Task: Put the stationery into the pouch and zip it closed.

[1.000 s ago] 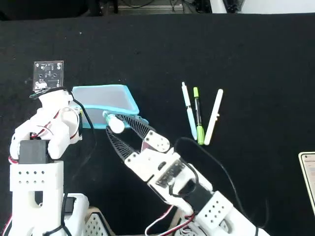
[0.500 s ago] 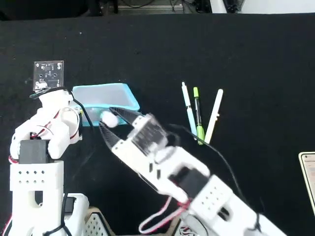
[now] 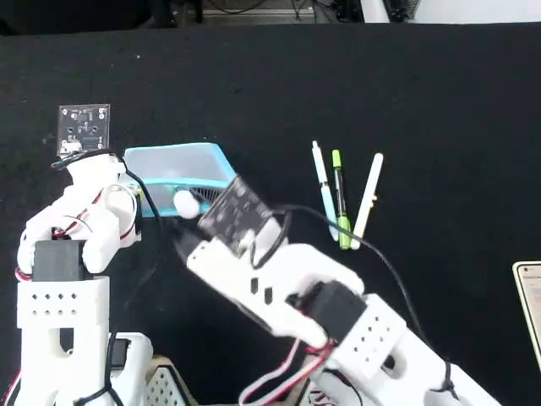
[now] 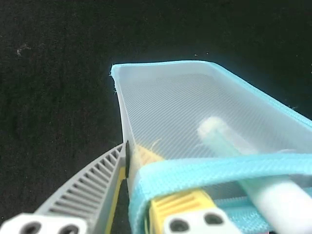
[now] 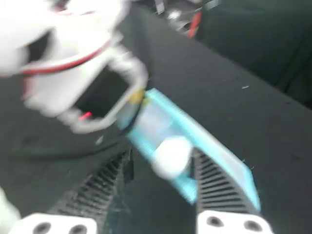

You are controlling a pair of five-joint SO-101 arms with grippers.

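The light-blue pouch [image 3: 179, 167] lies open at the table's left, and its mesh inside [image 4: 175, 107] faces the left wrist view. My left gripper [image 3: 139, 200] [image 4: 130, 161] is shut on the pouch's rim at its near-left end. A pen with a white cap [image 3: 186, 203] [image 4: 229, 146] lies partly inside the pouch, its end sticking out. My right gripper [image 3: 184, 222] [image 5: 163, 163] is open at the pouch's mouth, with the pen's end [image 5: 170, 155] between its fingers. Three more pens lie to the right: a pale-blue one [image 3: 324, 191], a green one [image 3: 340, 199] and a white one [image 3: 368, 200].
A small circuit board is mounted on the left arm's wrist. The corner of a phone [image 3: 529, 288] shows at the right edge. The right arm's body and cable [image 3: 372, 254] reach close to the tips of the three loose pens.
The right arm's wrist has rolled over. The pen's white cap has shifted left and farther in. The left arm has not moved.
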